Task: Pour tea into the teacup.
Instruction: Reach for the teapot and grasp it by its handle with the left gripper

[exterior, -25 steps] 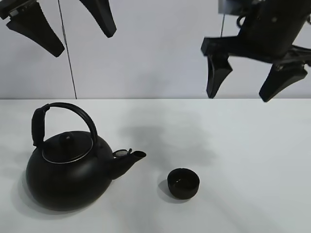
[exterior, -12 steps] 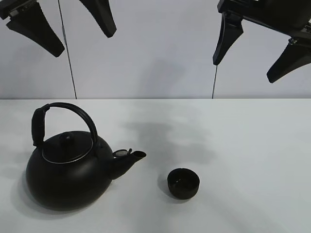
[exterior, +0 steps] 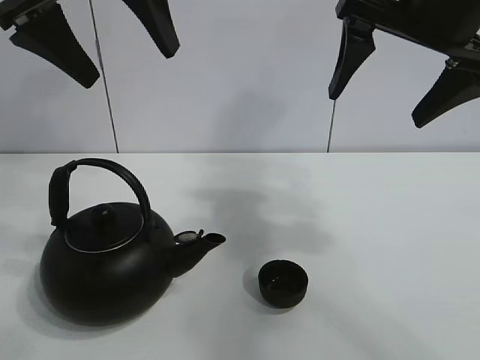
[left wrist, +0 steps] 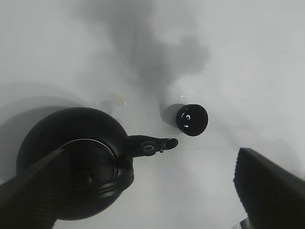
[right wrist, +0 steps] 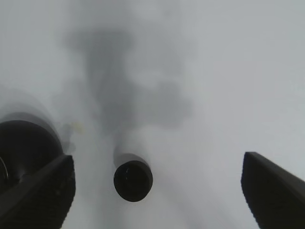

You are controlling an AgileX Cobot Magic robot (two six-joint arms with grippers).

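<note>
Left gripper [exterior: 129, 66] and right gripper [exterior: 377, 110] hang high, jaws apart, empty; teacup [exterior: 283, 283] stands near spout [exterior: 204, 245] of kettle [exterior: 97, 274], so left should clasp arched handle [exterior: 118, 170] centrally before tipping.

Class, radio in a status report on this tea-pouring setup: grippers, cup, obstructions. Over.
Left gripper open, high, empty. Right gripper the same. Teacup upright beside kettle spout, not touching. Nothing in the way.

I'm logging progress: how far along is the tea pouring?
Nothing looks done: the kettle stands upright on the table, spout toward the teacup, apart from it. Nothing is in hand; the left gripper and right gripper hang open above. Remaining: grasp, lift, pour. The cup's contents are unclear.
</note>
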